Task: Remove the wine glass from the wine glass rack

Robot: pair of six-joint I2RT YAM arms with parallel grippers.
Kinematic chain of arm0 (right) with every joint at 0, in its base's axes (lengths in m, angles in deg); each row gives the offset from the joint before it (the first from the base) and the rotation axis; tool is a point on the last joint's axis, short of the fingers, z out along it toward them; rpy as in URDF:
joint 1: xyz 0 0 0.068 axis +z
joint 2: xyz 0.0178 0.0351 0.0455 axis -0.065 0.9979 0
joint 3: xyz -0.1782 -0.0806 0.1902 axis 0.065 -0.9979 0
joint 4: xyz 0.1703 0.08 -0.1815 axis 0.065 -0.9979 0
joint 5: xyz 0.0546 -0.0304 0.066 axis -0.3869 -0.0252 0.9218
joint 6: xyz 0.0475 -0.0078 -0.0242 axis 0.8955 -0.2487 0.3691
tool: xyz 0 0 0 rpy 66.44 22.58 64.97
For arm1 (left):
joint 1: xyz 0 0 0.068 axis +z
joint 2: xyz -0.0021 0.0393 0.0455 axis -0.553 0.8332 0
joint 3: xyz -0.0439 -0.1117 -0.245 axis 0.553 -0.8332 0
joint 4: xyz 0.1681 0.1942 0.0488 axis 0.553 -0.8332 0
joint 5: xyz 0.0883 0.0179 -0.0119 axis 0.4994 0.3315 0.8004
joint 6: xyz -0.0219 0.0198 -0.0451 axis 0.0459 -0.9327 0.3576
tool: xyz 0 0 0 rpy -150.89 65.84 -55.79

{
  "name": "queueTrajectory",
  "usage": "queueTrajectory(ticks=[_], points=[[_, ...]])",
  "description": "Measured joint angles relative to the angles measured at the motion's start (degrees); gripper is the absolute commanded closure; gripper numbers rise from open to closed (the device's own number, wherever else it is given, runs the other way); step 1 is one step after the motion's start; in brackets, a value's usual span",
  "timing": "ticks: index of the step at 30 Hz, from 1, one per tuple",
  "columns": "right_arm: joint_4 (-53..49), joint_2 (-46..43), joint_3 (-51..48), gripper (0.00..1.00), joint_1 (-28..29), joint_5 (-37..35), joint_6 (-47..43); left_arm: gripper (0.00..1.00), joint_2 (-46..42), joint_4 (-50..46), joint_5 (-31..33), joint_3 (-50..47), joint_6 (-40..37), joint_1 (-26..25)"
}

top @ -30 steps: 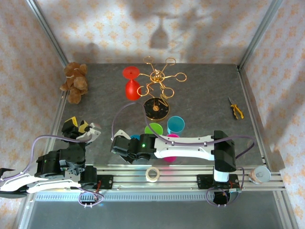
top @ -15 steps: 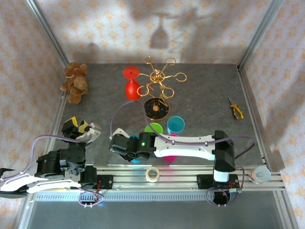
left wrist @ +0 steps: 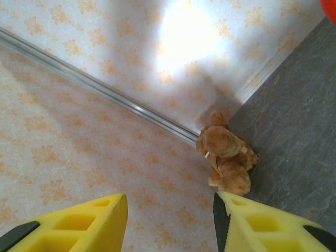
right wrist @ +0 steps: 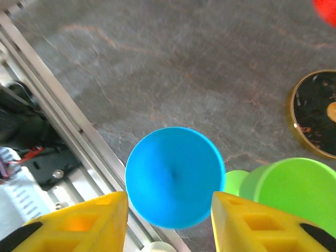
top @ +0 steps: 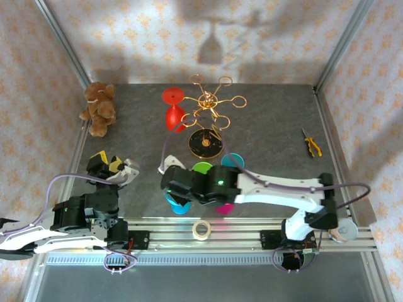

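**Wine glass** (top: 174, 110): red, hanging bowl-down from a left-hand loop of the wine glass rack (top: 212, 102), which is gold wire on a round black base. It stands near the middle of the table (top: 271, 126). Not yet taken.

**Right gripper** (right wrist: 169, 209): fingers spread, pinching nothing, above a blue cup (right wrist: 173, 176) by the near edge. A green cup (right wrist: 294, 189) stands just beside it.

**Left gripper** (left wrist: 170, 210): fingers spread, empty, midway along the left edge. It faces the teddy bear (left wrist: 226, 157) in the far-left corner.

**Step, as judged:** the reach for the glass is not begun.

**Next move:** carry a gripper to the rack, close on the stem, and slide the foot out along the loop.
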Motion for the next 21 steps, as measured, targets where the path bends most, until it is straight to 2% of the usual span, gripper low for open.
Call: queueTrajectory(ticks=[5,10,13,15,17,21], points=[[-0.7,-7.1,2.0,0.52,-0.2,0.1,-0.1,0.46,3.8,5.0,0.0,4.0,0.0,0.0],[-1.9,-9.4,3.2,0.50,-1.4,0.2,-0.1,0.39,8.2,8.6,-0.3,8.1,2.8,0.0],[-2.7,-10.6,3.2,0.50,-3.4,1.2,-0.1,0.38,13.2,3.5,-2.1,16.0,11.2,0.2],[-2.7,-11.6,3.2,0.50,-5.4,2.2,-0.1,0.38,17.0,-2.7,-5.9,24.0,19.6,2.4],[-2.8,-12.8,3.2,0.49,-7.6,3.5,-0.1,0.38,19.2,-6.8,-11.1,29.5,27.1,6.9],[-2.7,-14.4,3.2,0.49,-10.4,6.1,-0.3,0.38,21.4,-12.8,-21.7,34.5,38.0,16.5]])
